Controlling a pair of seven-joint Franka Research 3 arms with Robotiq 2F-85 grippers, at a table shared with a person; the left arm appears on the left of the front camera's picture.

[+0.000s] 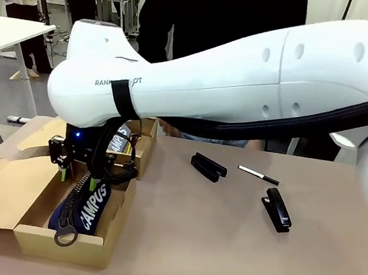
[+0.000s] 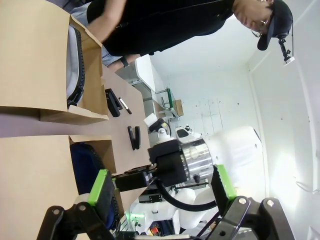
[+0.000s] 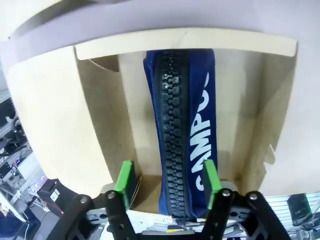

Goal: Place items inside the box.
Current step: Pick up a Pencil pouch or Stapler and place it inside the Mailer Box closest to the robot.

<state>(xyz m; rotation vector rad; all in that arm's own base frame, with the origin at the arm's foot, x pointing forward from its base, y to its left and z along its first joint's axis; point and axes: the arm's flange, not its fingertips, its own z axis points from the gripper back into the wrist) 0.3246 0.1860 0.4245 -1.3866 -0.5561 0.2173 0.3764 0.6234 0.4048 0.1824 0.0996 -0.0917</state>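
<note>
Inside the cardboard box [image 1: 61,243], on the robot's left of the desk [image 1: 190,247], the navy "CAMPUS" pouch [image 1: 86,209] lies flat. Its long axis runs along the box's length, with the zip ring at the near end. Right pincer [image 1: 79,178] stands directly above, jaws wide, straddling the pouch's width and gripping nothing. Judgement: pouch placed. Black stapler [image 1: 276,213], white pen [image 1: 258,175] and black clip-like piece [image 1: 208,166] lie well to its right.

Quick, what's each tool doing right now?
Left tool: open, holding nothing.
Right tool: open, straddling the navy zip fabric pouch lettered "CAMPUS" inside the brown cardboard box.
</note>
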